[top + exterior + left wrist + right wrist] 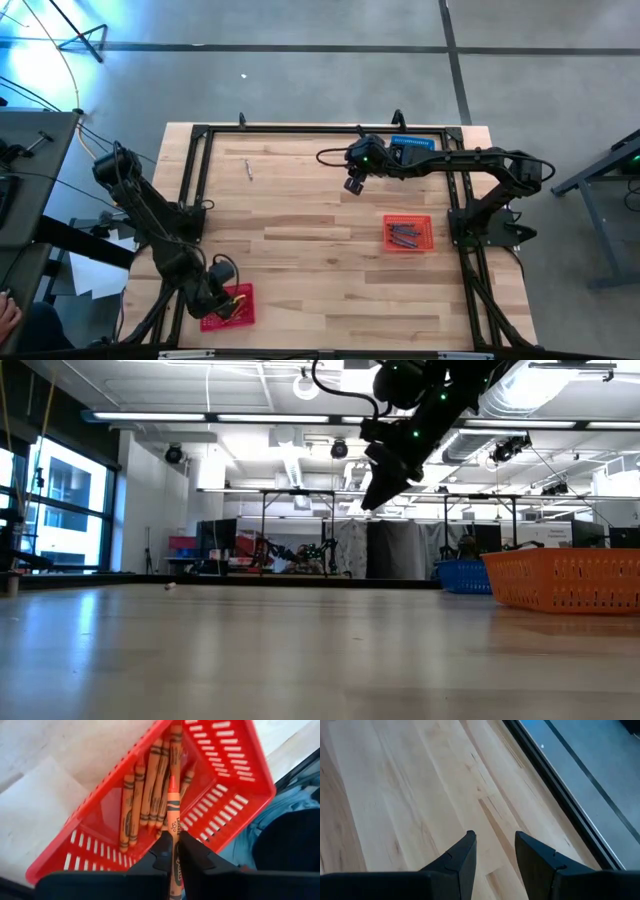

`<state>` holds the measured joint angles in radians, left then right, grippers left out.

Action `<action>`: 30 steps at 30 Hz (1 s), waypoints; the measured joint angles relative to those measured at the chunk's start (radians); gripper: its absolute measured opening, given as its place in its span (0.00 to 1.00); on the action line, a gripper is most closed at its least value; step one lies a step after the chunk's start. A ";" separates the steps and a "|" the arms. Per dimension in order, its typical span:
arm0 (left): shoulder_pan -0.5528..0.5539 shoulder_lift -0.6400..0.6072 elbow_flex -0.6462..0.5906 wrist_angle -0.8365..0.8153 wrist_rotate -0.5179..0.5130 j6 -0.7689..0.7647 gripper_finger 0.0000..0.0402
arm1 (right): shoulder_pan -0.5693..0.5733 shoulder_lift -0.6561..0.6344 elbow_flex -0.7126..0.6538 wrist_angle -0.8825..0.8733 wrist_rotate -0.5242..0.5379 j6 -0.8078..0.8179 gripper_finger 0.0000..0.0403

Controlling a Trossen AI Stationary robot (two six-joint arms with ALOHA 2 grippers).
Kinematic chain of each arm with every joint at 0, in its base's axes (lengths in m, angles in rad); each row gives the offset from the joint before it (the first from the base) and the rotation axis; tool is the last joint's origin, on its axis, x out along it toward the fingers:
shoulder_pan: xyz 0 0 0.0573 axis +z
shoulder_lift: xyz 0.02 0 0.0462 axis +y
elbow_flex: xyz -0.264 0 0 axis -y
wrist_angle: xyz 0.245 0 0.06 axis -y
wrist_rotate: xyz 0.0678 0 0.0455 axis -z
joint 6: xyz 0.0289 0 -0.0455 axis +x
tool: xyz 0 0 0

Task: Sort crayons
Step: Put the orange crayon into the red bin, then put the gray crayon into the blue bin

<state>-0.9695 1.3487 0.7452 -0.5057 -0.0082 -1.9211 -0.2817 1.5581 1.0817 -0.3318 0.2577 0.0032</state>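
Near the front-left corner, left gripper [172, 851] clamps an orange crayon [173, 827] above the part-filled red basket [235, 770]; right gripper [493, 851] hovers parted, one crayon [248, 169] unsorted.

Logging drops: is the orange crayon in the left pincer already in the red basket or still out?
Still out: the left pincer grips the orange crayon above the red basket, where other crayons lie.

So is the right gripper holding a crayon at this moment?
No: the right gripper is open with nothing between its fingers, only the bare table beneath.
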 joint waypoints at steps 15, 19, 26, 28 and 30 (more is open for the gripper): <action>0.000 0.000 0.000 -0.001 0.103 0.029 0.20 | 0.000 0.000 0.000 0.012 0.000 0.042 0.32; 0.000 0.000 0.000 -0.001 0.097 0.072 0.23 | 0.000 0.000 0.000 0.008 0.000 0.042 0.32; 0.002 0.000 0.000 -0.006 0.089 0.076 0.24 | 0.000 0.000 0.000 -0.022 0.000 0.042 0.32; 0.007 0.000 0.000 -0.007 0.089 0.074 0.24 | 0.000 0.000 0.000 -0.031 0.000 0.042 0.32; 0.016 0.000 0.000 -0.007 0.089 0.074 0.23 | 0.000 0.000 0.000 -0.037 0.000 0.040 0.32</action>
<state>-0.9540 1.3483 0.7456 -0.5123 0.0811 -1.8469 -0.2817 1.5581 1.0817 -0.3686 0.2577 0.0430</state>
